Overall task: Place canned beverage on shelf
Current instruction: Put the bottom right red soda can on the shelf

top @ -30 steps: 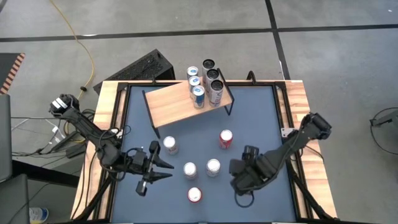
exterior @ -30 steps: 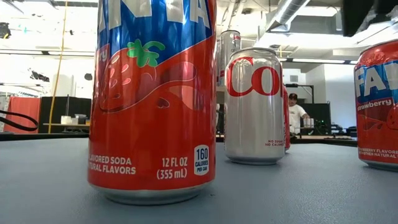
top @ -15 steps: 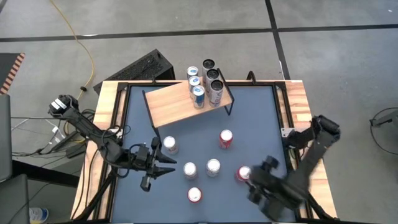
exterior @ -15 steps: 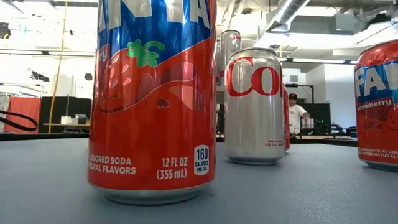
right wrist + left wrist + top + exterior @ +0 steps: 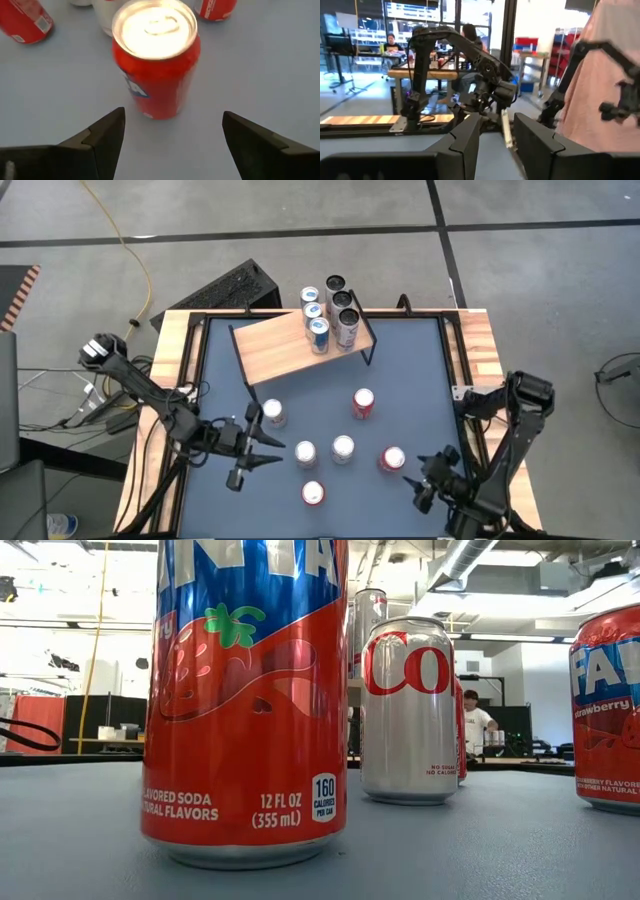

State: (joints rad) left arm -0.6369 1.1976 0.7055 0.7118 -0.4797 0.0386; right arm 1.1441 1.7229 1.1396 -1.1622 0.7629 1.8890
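While the high view shows it, the right tool (image 5: 170,137) stands spread behind a red can (image 5: 156,55).
The left tool (image 5: 268,451) hovers narrowly parted, holding nothing, above the desk (image 5: 420,370).

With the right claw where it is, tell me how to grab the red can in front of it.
Grip the red can around its round side wall, mid-height, coming level from the right claw's side. It stands upright, apart from the other cans, and the open claw already faces it.

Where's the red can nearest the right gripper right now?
In the high view the red can stands on the table's right front part, just right of a silver can, with the open right gripper just beyond it.
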